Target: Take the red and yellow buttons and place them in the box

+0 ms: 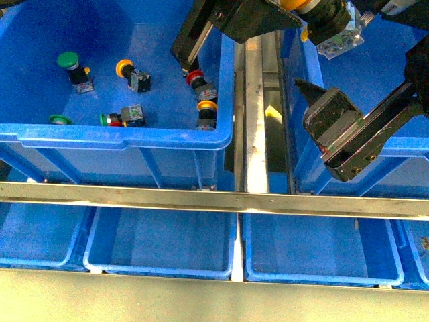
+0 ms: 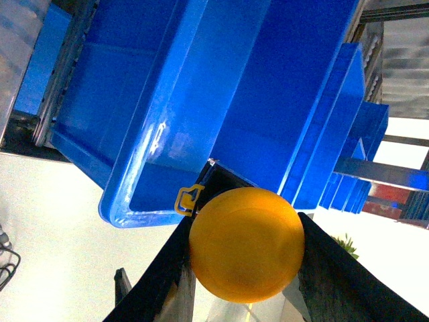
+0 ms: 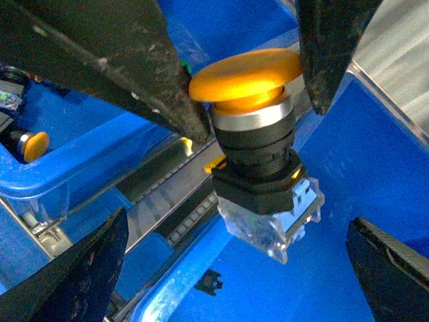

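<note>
My left gripper (image 1: pixel 305 17) is shut on the yellow button (image 1: pixel 330 23), held in the air over the left wall of the box (image 1: pixel 305 67), the blue crate on the right. In the left wrist view its round yellow cap (image 2: pixel 247 243) fills the gap between the black fingers (image 2: pixel 335 275). The right wrist view shows the yellow button (image 3: pixel 258 144) from the side, with a silver collar, black neck and clear block, hanging above the box floor (image 3: pixel 348 174). The right gripper (image 1: pixel 335 134) stands open lower over the box, holding nothing. A red button (image 1: pixel 195 78) lies in the left crate (image 1: pixel 127 137).
The left crate also holds green-capped (image 1: pixel 67 61) and orange-capped (image 1: pixel 125 67) buttons. A metal rail (image 1: pixel 255 100) runs between the two crates. A steel bar (image 1: pixel 214 198) crosses in front, with shallow blue trays (image 1: pixel 161 241) below. A small black piece (image 3: pixel 209 283) lies on the box floor.
</note>
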Robot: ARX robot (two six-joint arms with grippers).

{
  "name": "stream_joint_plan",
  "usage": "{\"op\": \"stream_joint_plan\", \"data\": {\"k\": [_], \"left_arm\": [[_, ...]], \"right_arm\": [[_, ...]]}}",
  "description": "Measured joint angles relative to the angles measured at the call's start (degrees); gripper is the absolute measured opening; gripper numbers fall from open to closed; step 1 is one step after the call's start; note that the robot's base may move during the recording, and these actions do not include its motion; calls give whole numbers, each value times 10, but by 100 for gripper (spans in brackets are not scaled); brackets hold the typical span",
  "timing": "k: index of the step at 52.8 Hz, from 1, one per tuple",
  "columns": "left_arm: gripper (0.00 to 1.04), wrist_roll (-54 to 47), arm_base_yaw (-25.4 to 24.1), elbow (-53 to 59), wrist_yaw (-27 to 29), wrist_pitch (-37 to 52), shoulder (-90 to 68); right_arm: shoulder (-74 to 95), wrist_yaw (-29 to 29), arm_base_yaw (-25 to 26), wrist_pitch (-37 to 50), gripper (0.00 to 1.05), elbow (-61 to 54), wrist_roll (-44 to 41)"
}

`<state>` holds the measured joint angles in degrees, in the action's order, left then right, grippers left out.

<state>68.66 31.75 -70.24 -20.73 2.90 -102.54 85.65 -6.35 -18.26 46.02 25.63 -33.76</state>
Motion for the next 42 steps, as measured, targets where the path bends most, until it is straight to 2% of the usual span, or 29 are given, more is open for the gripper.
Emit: {"op": "stream_joint_plan", "data": {"k": [21,42], "left_arm": [[35,24,-2,0,11,2,0],[35,43,9,0,13,7,0]], "right_arm": [[21,-6,9,27,98,17,-8],[49,-11,-3,44,98,33,-13]]}}
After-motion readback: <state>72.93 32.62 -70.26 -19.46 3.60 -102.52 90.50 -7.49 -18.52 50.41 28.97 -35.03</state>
